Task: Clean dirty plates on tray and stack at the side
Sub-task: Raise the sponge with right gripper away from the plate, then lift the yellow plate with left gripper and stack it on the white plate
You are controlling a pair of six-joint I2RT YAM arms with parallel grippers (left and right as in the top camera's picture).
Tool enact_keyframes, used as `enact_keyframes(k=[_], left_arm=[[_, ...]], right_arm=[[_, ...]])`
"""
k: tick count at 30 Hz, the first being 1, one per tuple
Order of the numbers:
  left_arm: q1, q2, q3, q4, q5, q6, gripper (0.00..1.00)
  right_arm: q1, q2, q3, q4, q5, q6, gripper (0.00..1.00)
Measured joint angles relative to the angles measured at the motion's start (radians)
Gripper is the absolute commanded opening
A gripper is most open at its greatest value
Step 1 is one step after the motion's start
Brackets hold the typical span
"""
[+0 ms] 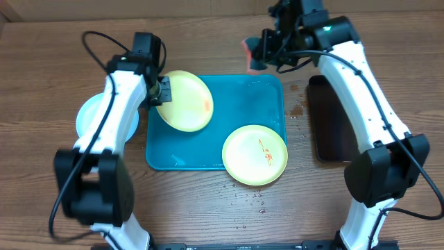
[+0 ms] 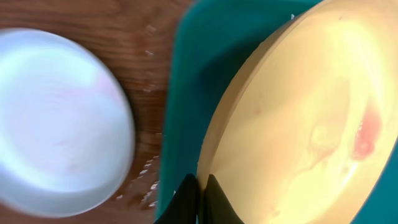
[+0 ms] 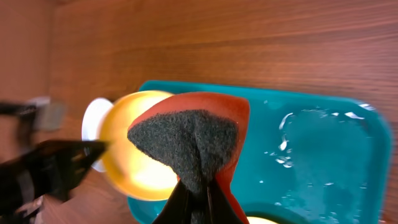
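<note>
My left gripper (image 1: 164, 90) is shut on the left rim of a pale yellow-green plate (image 1: 184, 101) and holds it tilted over the turquoise tray (image 1: 250, 104); a red smear shows on the plate (image 2: 364, 134) in the left wrist view, away from where the jaws (image 2: 200, 199) pinch its edge. A second yellow-green plate (image 1: 254, 154) with orange smears lies on the tray's front right corner. The light blue-white plate (image 1: 94, 119) rests on the table left of the tray. My right gripper (image 1: 258, 52) is shut on a red sponge with a dark scouring face (image 3: 186, 140), above the tray's far edge.
A glossy black tray (image 1: 326, 118) lies right of the turquoise tray, under my right arm. Water drops spot the turquoise tray (image 3: 298, 134) and the wood in front of it (image 1: 250, 198). The table runs out of view at the bottom.
</note>
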Motion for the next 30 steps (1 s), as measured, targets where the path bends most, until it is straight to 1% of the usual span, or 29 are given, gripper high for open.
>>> enact_keyframes(k=[5, 10, 14, 20, 27, 30], left_arm=[[-0.016, -0.145, 0.007, -0.034, -0.127, 0.0, 0.04], [-0.099, -0.233, 0.013, -0.077, -0.319, -0.003, 0.04], [-0.201, -0.243, 0.013, -0.111, -0.497, -0.011, 0.04], [-0.356, -0.243, 0.013, -0.152, -0.769, -0.076, 0.04], [-0.495, -0.243, 0.013, -0.136, -1.084, -0.111, 0.04], [-0.531, -0.243, 0.013, -0.116, -1.184, -0.114, 0.04]], right_arm=[[-0.041, 0.011, 0.0, -0.017, 0.003, -0.008, 0.04], [-0.057, 0.013, 0.0, -0.017, 0.003, -0.01, 0.04], [-0.057, 0.013, 0.0, -0.017, 0.003, -0.011, 0.04], [-0.057, 0.013, 0.0, -0.018, 0.003, -0.012, 0.04], [-0.057, 0.014, 0.0, -0.031, 0.003, -0.012, 0.04], [-0.057, 0.014, 0.0, -0.033, 0.003, -0.012, 0.04]])
